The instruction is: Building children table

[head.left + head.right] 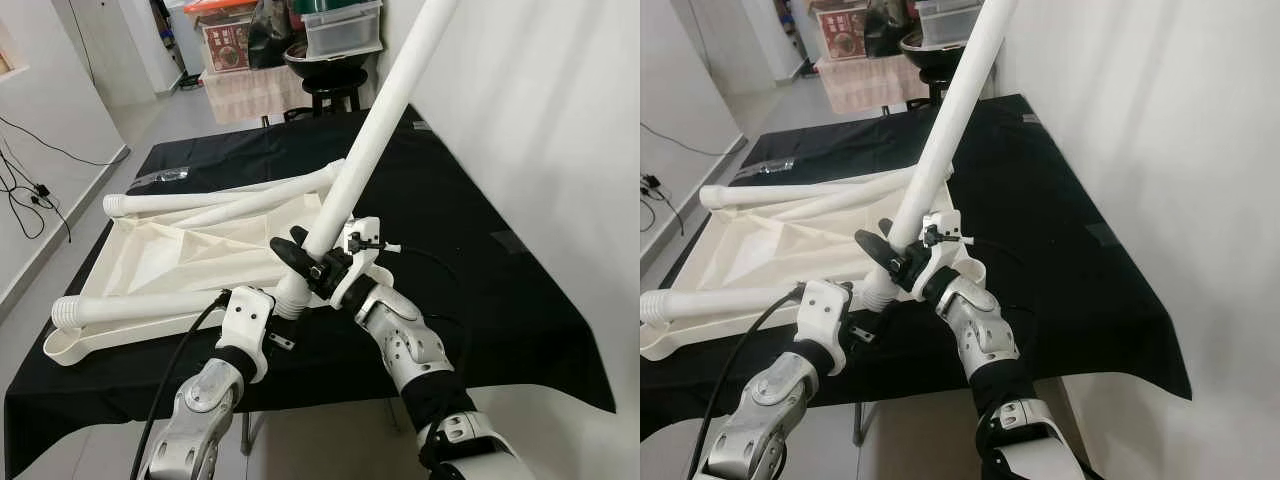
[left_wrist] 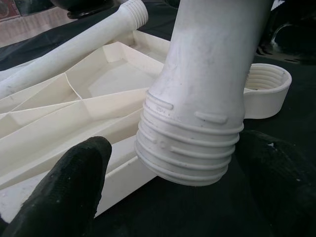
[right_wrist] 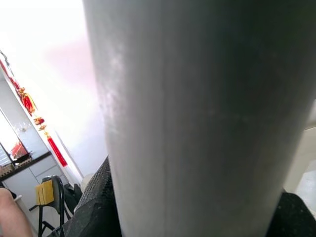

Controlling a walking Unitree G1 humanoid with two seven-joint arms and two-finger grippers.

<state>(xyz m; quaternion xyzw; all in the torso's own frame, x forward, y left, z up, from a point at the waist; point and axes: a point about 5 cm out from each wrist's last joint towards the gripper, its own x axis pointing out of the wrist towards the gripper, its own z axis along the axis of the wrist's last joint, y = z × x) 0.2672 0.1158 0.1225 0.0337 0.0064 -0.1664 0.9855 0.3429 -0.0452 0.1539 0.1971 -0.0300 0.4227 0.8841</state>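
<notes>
We see the white plastic tabletop lying upside down on a black cloth-covered table, two loose legs lying across its far side and another leg along its near edge. Ribbed underside, smooth tubes with threaded ends. Right gripper is clamped around a tilted white leg low on its shaft; left gripper has its fingers apart either side of that leg's threaded end, just beside a threaded socket. White wall at right, boxes and a stool behind, cables on the floor.
</notes>
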